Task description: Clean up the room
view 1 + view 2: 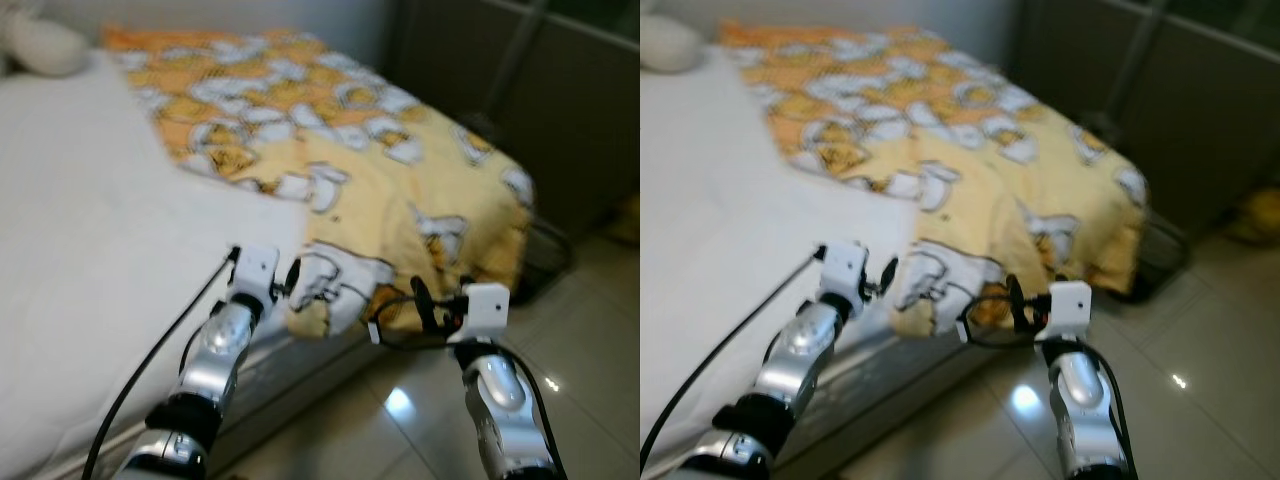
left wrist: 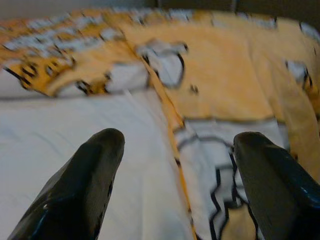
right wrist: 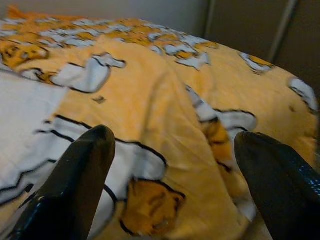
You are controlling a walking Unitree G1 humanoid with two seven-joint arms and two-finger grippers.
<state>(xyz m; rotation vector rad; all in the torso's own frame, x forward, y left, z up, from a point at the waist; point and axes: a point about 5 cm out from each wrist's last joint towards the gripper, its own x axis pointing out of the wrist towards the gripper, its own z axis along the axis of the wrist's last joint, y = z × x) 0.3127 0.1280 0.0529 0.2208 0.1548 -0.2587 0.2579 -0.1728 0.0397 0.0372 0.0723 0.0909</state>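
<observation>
1. Left wrist view looks along the left gripper [image 2: 175, 150], whose two black fingers [image 2: 90, 175] stand spread wide with nothing between them; straight ahead of the gap runs the blanket's edge, where yellow cloth meets bare white sheet.

2. Right gripper [image 3: 172, 155] is likewise released and empty, its fingers [image 3: 75, 185] parted over a rumpled fold of the same blanket, with a cartoon print just below them.

3. From the head views, both grippers are held out at the bedside near the blanket's nearest corner. The left gripper [image 1: 288, 275] sits just beside the loose corner flap that hangs at the mattress edge; the right gripper [image 1: 425, 300] is close to the cloth draped down the side of the bed.

4. The yellow cartoon blanket [image 1: 330, 150] lies crooked across the bed [image 1: 80, 250], covering the far side and foot, and leaving the white sheet bare on the robot's left. Its long axis runs away from the robot toward the head of the bed, where a pillow [image 1: 40, 45] rests.

5. Judgement: straightening the blanket looks like the step in hand. The corner flap lies slightly right of the left gripper and left of the right one, so the left arm seems nearer.

6. Beyond the bed is glossy tiled floor [image 1: 580, 330].
</observation>
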